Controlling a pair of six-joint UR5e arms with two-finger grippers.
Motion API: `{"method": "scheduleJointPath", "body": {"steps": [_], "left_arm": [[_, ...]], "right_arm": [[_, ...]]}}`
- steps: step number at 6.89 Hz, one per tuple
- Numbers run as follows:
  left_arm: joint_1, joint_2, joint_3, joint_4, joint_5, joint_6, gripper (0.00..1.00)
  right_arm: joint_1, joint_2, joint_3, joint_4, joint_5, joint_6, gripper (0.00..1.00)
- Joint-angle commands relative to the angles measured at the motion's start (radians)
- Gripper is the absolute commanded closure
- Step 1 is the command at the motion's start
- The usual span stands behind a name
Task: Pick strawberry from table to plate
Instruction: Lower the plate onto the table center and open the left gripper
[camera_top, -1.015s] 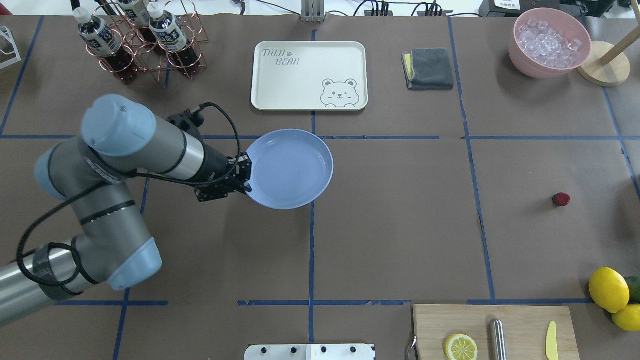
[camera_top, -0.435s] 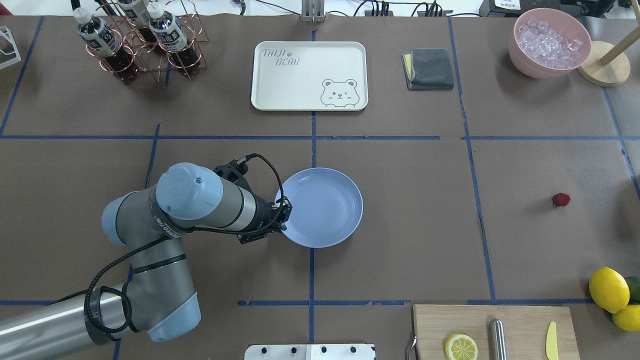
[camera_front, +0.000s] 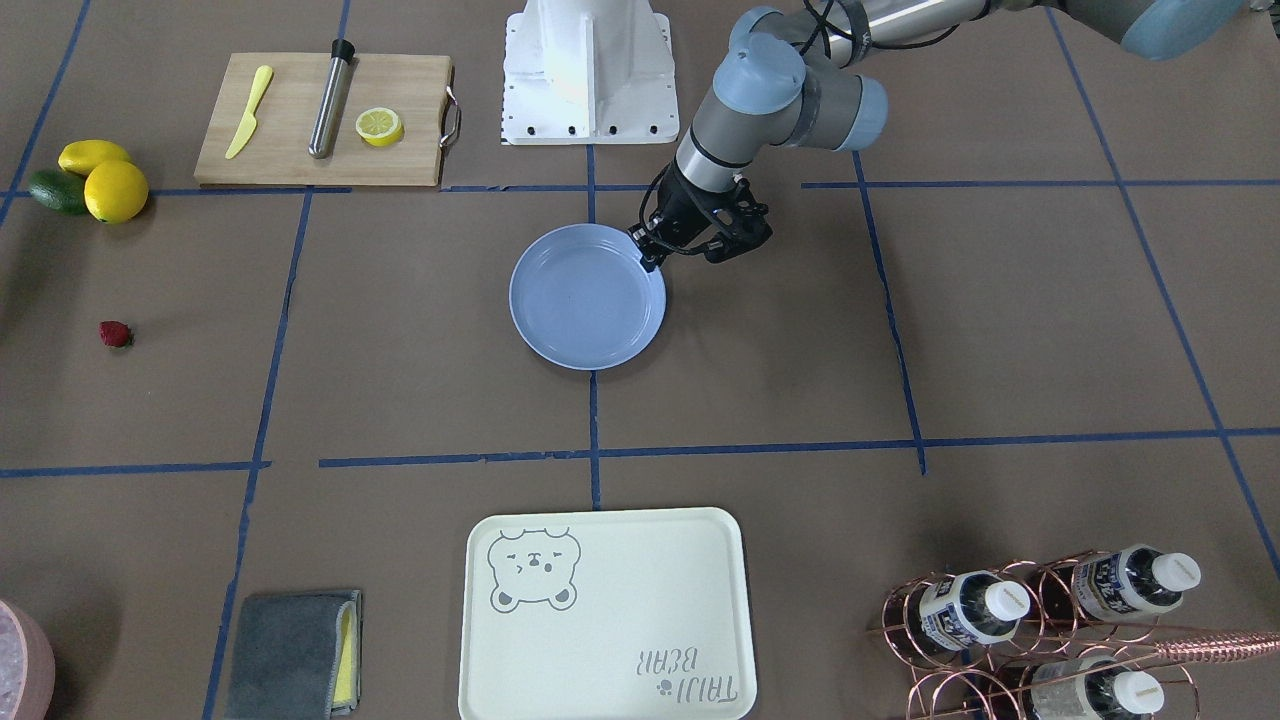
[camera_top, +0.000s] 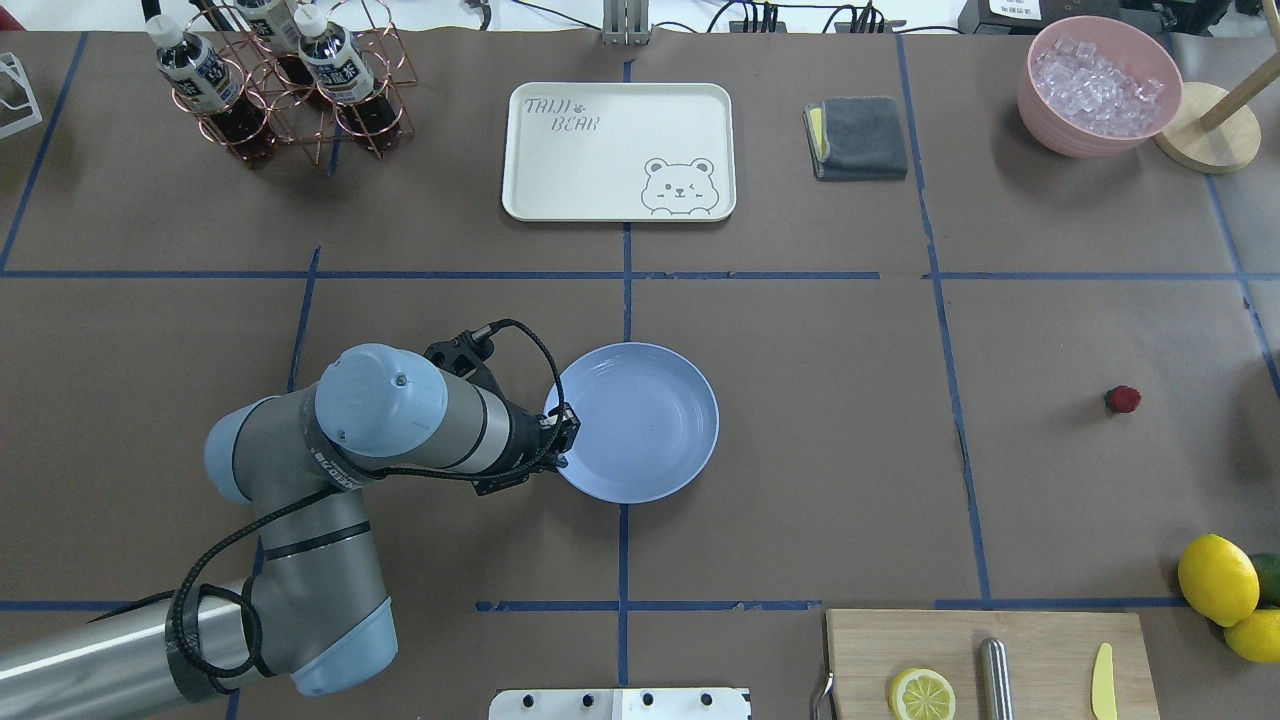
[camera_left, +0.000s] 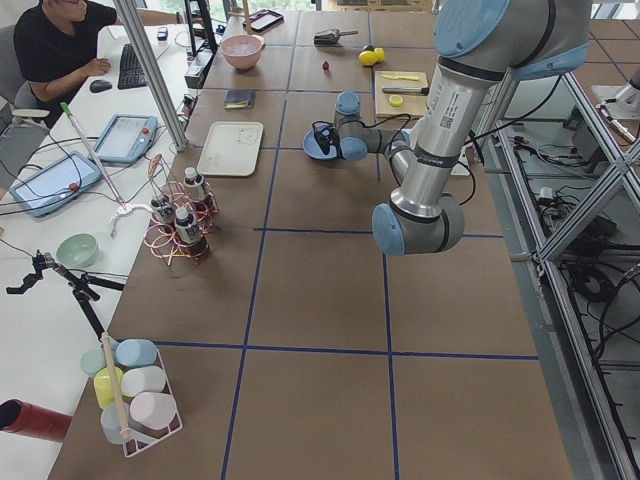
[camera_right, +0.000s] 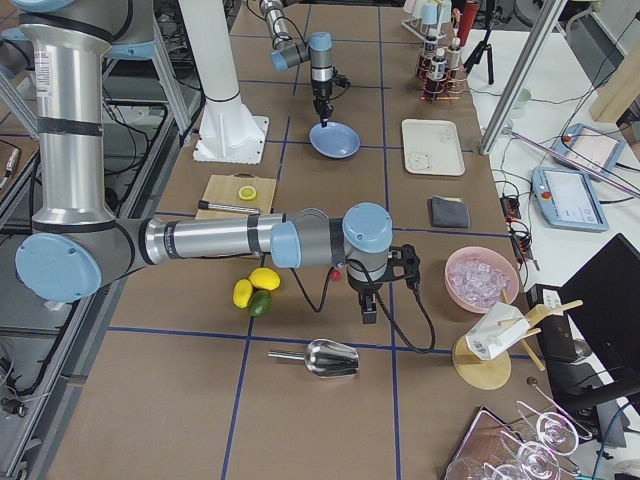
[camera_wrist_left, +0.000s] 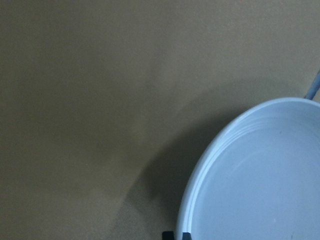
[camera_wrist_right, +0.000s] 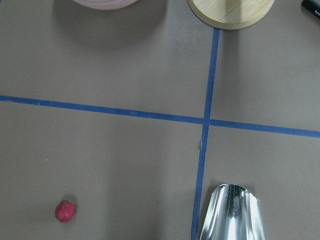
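The pale blue plate is at the middle of the table, and my left gripper is shut on its left rim. From across the table the same grip shows, the left gripper pinching the plate at its upper right edge. I cannot tell whether the plate touches the paper. The strawberry, small and dark red, lies alone far to the right, also visible as the strawberry in the right wrist view. My right gripper hangs near it; I cannot tell if it is open or shut.
At the back stand a cream bear tray, a copper bottle rack, a grey cloth and a pink bowl of ice. A cutting board and lemons sit front right. A metal scoop lies close to the right wrist.
The left arm carried the plate from near the tray toward the robot and rightward to the table's middle, then edged slightly left. The strawberry stayed put.
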Motion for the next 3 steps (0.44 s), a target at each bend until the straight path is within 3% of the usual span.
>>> {"method": "scheduleJointPath", "body": {"steps": [1, 3], "left_arm": [[-0.002, 0.007, -0.001, 0.000, 0.001, 0.001, 0.01], [-0.055, 0.006, -0.036, 0.009, -0.022, 0.035, 0.00]], "right_arm": [[0.000, 0.000, -0.001, 0.002, 0.019, 0.002, 0.00], [-0.018, 0.000, 0.002, 0.003, 0.019, 0.030, 0.00]]}}
